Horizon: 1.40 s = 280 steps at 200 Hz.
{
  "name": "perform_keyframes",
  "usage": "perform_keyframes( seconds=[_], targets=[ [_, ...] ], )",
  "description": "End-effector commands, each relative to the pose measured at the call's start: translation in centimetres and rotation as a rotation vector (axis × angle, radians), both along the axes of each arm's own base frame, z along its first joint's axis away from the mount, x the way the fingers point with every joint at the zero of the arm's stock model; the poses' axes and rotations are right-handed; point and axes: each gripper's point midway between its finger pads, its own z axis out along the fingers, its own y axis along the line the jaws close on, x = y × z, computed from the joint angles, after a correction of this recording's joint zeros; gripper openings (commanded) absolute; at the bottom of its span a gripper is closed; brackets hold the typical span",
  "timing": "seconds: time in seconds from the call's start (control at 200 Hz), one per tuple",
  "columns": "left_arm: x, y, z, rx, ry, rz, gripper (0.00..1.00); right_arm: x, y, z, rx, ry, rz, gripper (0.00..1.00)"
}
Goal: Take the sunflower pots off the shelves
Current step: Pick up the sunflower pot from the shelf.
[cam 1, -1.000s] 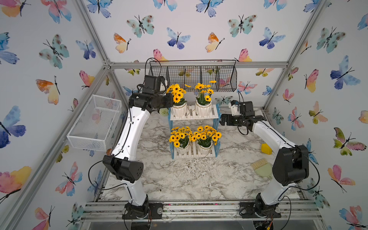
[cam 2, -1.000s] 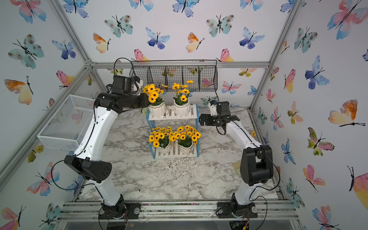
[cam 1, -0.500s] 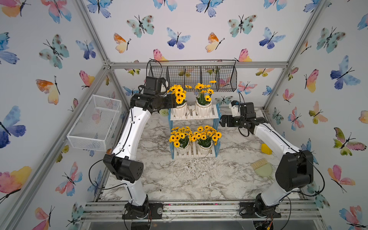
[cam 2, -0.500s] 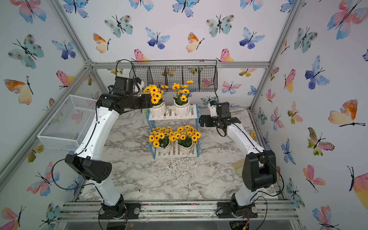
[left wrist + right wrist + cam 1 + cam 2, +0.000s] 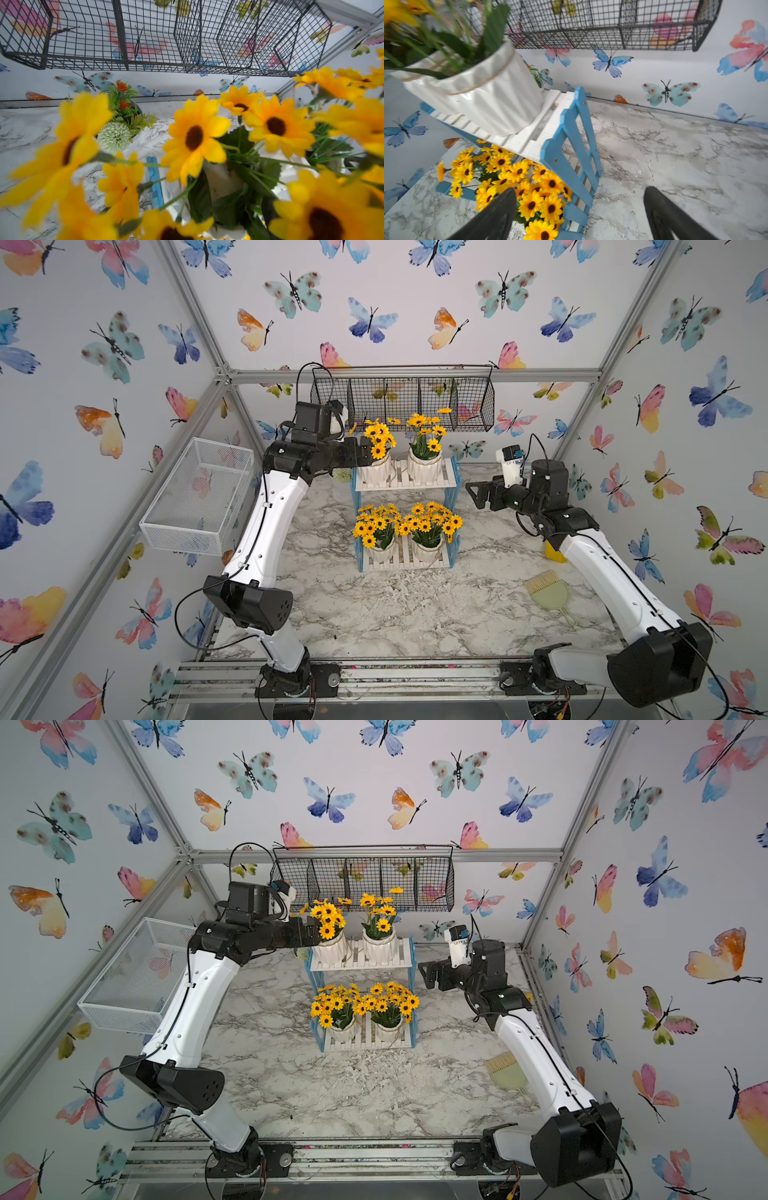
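Observation:
Four sunflower pots stand on the shelves (image 5: 454, 485). Two are on the upper tier (image 5: 375, 472) (image 5: 424, 467) and two on the lower tier (image 5: 380, 552) (image 5: 428, 551). My left gripper (image 5: 365, 451) reaches in from the left and sits at the blooms and rim of the upper left pot (image 5: 330, 949). In the left wrist view yellow flowers and leaves over that pot (image 5: 220, 180) hide the fingers. My right gripper (image 5: 476, 493) hovers right of the shelves (image 5: 564, 145) at upper-tier height, open and holding nothing (image 5: 579, 207).
A black wire basket (image 5: 403, 402) hangs on the back wall just above the upper flowers. A white mesh basket (image 5: 199, 497) hangs on the left wall. A pot with orange-red flowers (image 5: 122, 108) stands behind the shelves' left side. A green brush (image 5: 548, 591) and a yellow object (image 5: 555, 552) lie at the right.
My left gripper has opened wide at the upper left pot's flowers. The right arm's elbow has swung down toward the front while its gripper stays beside the shelves.

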Motion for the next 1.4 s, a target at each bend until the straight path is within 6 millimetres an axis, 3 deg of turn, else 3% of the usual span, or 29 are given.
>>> perform_keyframes(
  seconds=[0.0,0.095,0.305,0.591,0.726,0.856,1.006,1.396],
  targets=[
    [-1.2,-0.2,3.0,-0.036,-0.100,-0.046,0.98,-2.5,2.4,2.2,0.041,-0.139,0.193,0.98],
    [-1.7,-0.2,3.4,-0.040,-0.126,-0.060,0.98,-3.8,2.9,3.4,0.070,-0.220,0.251,0.98],
    [-3.1,0.1,5.0,-0.065,-0.198,-0.087,0.98,-4.0,3.8,4.7,0.077,-0.327,0.323,0.98],
    [-6.9,3.2,10.5,-0.200,-0.449,-0.102,0.98,-2.0,5.0,4.5,0.036,-0.414,0.389,0.98],
    [-8.8,4.1,11.8,-0.245,-0.540,-0.148,0.98,-1.0,5.9,5.3,0.026,-0.451,0.438,0.98],
    [-9.5,4.2,12.0,-0.260,-0.591,-0.185,0.98,0.2,6.4,6.3,0.016,-0.498,0.455,0.98],
    [-8.8,4.7,11.4,-0.286,-0.595,-0.197,0.98,1.0,7.4,7.0,0.031,-0.524,0.507,0.98],
    [-7.9,5.5,11.4,-0.366,-0.633,-0.244,0.98,3.7,9.1,6.2,0.090,-0.489,0.581,0.98]
  ],
)
